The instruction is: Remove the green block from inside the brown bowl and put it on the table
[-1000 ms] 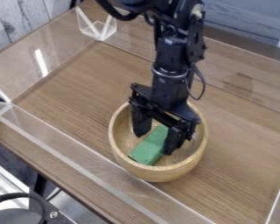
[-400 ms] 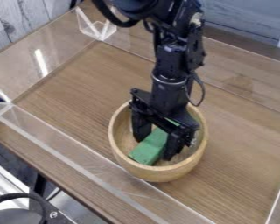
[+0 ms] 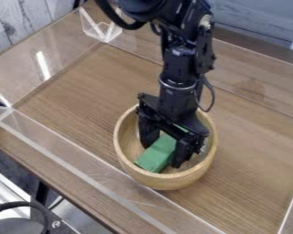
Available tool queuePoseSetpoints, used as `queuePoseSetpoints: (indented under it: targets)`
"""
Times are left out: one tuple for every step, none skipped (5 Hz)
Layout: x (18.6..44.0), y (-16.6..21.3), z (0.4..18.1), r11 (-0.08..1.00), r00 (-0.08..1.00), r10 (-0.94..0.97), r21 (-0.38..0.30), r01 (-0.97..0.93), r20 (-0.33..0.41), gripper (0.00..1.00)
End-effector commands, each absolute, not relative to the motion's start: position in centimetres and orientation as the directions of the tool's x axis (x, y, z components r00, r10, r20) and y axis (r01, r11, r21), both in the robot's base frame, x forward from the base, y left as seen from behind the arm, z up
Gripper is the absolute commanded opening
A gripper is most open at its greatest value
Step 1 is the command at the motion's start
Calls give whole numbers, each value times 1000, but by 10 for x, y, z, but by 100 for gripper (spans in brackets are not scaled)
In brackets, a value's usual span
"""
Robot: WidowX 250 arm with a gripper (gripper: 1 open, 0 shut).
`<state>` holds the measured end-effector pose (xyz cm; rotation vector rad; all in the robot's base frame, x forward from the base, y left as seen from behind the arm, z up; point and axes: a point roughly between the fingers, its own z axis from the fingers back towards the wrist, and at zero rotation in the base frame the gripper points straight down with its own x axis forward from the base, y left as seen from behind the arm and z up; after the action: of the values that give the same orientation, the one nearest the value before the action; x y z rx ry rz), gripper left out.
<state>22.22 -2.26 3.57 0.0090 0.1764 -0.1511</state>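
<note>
1 arm only is in view, so no choice of hand arises. The table (image 3: 76, 101) is seen as a wide wood-grain top, with clear walls (image 3: 39, 69) along its edges; bare surface is left all round the bowl, most of it toward the far left and the right, so room for setting down is judged ample. The brown bowl (image 3: 131, 166) sits near the front edge, just beside the front wall, and its thick rim is the edge to be cleared on any lift. The gripper (image 3: 171, 144) is pointed straight down into the hollow, jaws spread wide, nothing clamped. The green block (image 3: 157, 155) lies inside the bowl, tilted against the inner slope, long axis running from front left up toward back right. Its upper end is placed between the 2 fingers, the lower end sticking out toward the front left. Contact cannot be told. A closing, then a straight lift, is judged to be needed.
</note>
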Motion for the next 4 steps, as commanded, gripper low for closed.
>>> queuePoseSetpoints:
  targets:
    - [231,-25,49,986,980,-166,0,167,-105,100]
    - [230,-25,50,986,981,-169,0,170,-94,100]
    - [231,-26,51,985,982,-171,0,172,-83,100]
    - [231,-26,53,985,982,-174,0,174,-72,100]
